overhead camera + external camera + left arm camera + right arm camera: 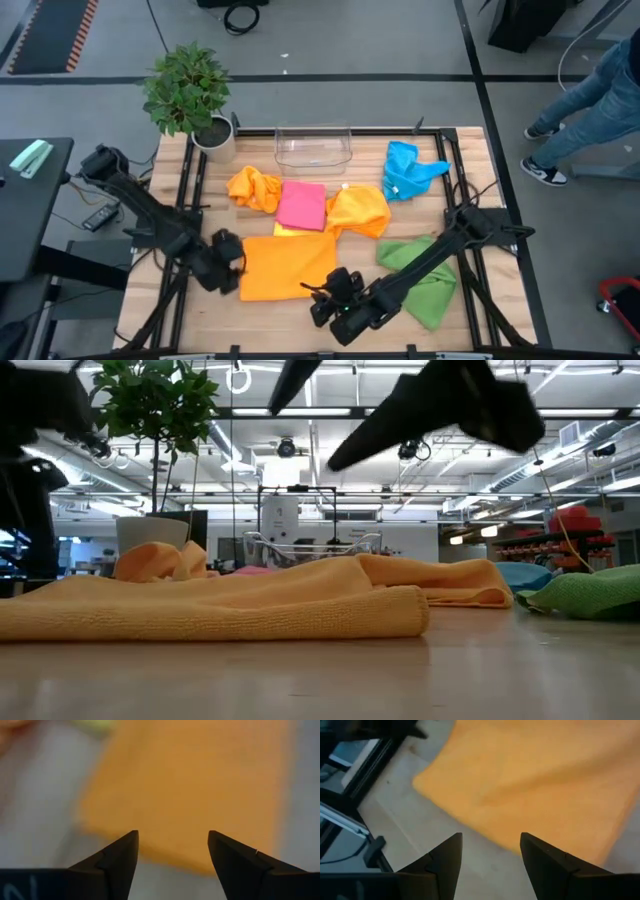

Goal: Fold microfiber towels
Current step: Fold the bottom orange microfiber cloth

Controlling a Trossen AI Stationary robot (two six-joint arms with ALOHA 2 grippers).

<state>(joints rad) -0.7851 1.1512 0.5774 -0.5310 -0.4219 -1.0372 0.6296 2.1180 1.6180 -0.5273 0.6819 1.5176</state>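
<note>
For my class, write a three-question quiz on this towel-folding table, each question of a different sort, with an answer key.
1. True or false: the left gripper is clamped on the flat orange microfiber towel.
2. Which cloth lies nearest the clear plastic bin? A) crumpled green microfiber towel B) folded pink microfiber towel C) the flat orange towel
3. Fill in: the right gripper, by the flat orange towel's near edge, has its fingers ____.

Key: 1 false; 2 B; 3 open.
</note>
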